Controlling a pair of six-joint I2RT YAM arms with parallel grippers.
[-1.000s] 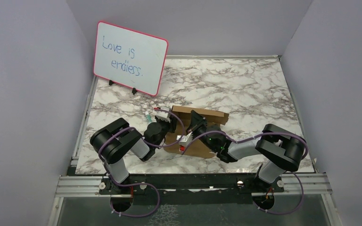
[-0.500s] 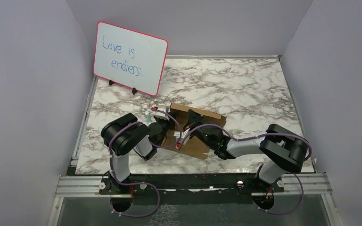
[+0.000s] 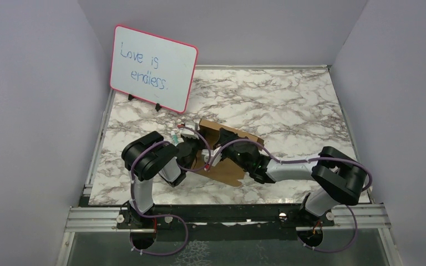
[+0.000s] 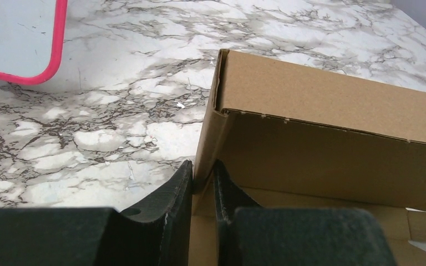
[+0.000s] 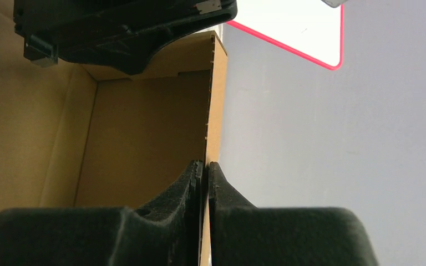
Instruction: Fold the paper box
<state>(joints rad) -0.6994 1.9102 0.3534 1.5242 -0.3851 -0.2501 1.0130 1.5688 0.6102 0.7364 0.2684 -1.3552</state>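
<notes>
Table (image 3: pixel 310 100) is carrying the paper box (image 3: pixel 228 173) mid-table between both arms, and the box is sitting swung slightly left of where it was a second ago. Left arm (image 3: pixel 150 158) is crowding in closer, its jaws narrowing onto the box's left wall. Right arm (image 3: pixel 341 177) is pinching another wall, jaws easing a touch. Walls are standing up, so folding is probably midway.

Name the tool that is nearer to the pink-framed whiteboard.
Left. The left tool pinches the wall of the paper box on the side facing the whiteboard. The right tool pinches another wall, farther right and away from the board.
</notes>
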